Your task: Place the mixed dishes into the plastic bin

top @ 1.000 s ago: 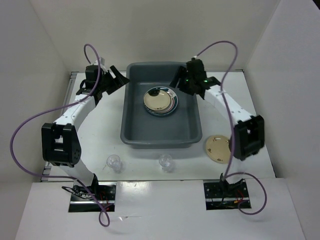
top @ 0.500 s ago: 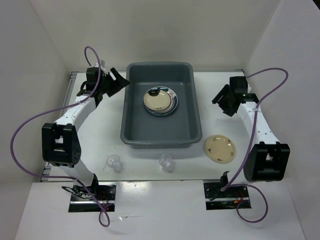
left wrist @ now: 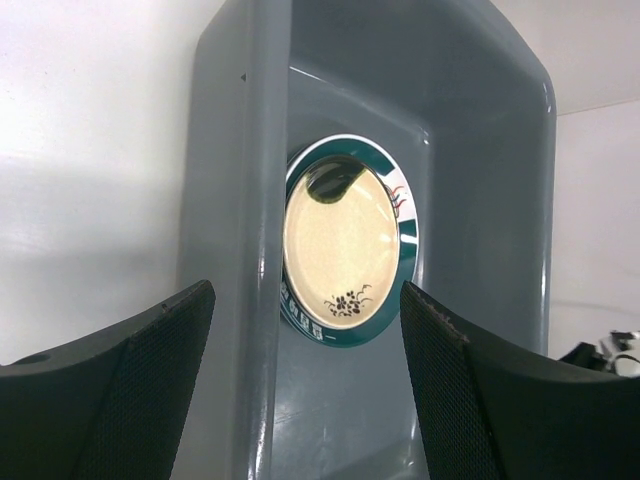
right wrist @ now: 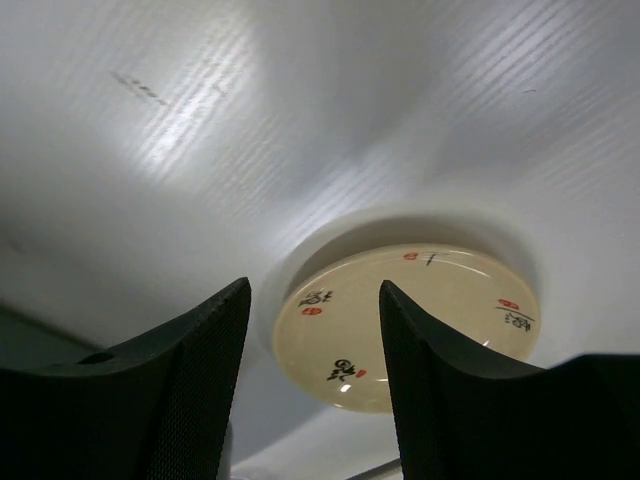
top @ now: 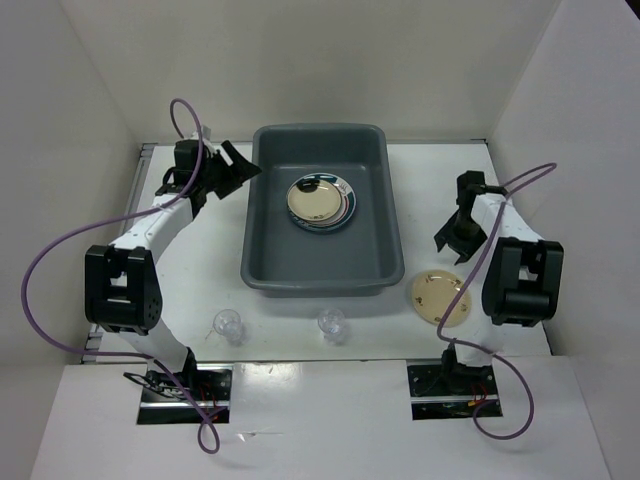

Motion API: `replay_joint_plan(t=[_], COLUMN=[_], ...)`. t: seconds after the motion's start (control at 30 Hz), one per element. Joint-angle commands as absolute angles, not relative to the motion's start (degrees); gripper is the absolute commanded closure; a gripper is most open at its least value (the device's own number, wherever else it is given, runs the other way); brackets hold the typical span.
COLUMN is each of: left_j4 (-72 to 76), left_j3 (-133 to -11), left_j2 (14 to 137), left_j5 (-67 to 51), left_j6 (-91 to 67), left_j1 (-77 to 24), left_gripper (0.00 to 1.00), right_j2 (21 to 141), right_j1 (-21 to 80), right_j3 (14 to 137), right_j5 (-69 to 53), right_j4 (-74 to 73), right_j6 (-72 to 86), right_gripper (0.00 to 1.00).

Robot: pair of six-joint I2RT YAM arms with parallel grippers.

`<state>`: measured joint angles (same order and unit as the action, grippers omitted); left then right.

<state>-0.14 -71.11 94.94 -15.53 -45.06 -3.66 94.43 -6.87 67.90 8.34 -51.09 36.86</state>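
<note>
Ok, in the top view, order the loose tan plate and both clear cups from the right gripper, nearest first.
1. tan plate, right side, close to the right gripper.
2. middle cup, front centre.
3. left cup, front left.

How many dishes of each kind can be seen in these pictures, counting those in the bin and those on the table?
Tan-yellow plates: 2
Green-rimmed plates: 1 seen, under the tan one in the bin; the stack may hide more
Clear cups: 2
Total: 5
</note>
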Motion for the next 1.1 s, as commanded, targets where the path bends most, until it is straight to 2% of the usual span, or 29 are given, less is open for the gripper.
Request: replay_joint_plan(t=[0.0,0.43,0.57,0.7,0.8,0.83,0.87,0.97,1.07], left_j4=[3.42,4.48,4.48,4.48,4.48,4.48,4.48,4.48,4.48], left_j3=[-70.23,-68.47,-68.47,-68.47,-68.99,-68.99,-68.99,-68.99,-68.99], left_j2=[92.99,92.99,92.99,93.52,94.04,94.04,94.04,94.04,94.57], left_j5=[-16.79,-17.31,-17.31,-17.31,-16.79,-16.79,-16.27,-16.26,-16.26], left_j6=[-46.14,-46.67,-46.67,-46.67,-46.67,-46.67,-46.67,-46.67,-46.67], left_j1=[-3.52,-3.52,-3.52,-3.52,-3.52,-3.52,-3.52,-3.52,-3.52], left_gripper=[0.18,0.18,0.18,0.18,0.18,0.18,0.18,0.18,0.18], right_j2=[98.07,109.16,110.91,111.53,112.06,112.67,112.68,113.2,113.73], right_j1=[-6.06,2.02,2.55,2.55,2.55,2.55,2.55,2.55,2.55], right_j3=[67.76,73.65,74.88,75.93,75.94,75.94,75.94,76.55,77.96], right_j5=[12.3,11.78,12.56,14.15,15.37,16.25,16.26,17.75,18.37], right_j4=[-55.54,-57.91,-60.28,-62.39,-63.8,-63.81,-64.68,-65.3,-65.83], right_j6=[36.73,39.73,39.73,38.58,37.36,36.83,36.83,36.3,36.3], right_gripper=[0.4,0.4,0.49,0.49,0.58,0.62,0.74,0.87,0.94])
